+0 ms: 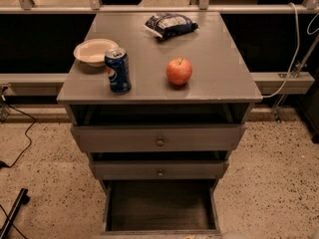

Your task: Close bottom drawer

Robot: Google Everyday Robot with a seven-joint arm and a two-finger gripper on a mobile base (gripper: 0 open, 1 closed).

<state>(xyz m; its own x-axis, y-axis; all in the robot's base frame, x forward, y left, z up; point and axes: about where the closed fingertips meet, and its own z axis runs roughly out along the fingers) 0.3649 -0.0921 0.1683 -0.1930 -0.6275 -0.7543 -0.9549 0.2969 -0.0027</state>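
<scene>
Bottom drawer (159, 205) of the grey table (219, 59) stands pulled out near the floor, dark inside exposed, needing a push shut; gripper out of view, so I cannot tell the jaws' state

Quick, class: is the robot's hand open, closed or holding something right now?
Hand: outside the camera view, so its state cannot be told.
The bottom drawer stands open.

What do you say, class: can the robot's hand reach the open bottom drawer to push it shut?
Probably yes. The bottom drawer is pulled out furthest toward the camera, beyond the middle drawer above it, so nothing visible blocks its front. The hand is out of view, so its approach cannot be checked.
</scene>
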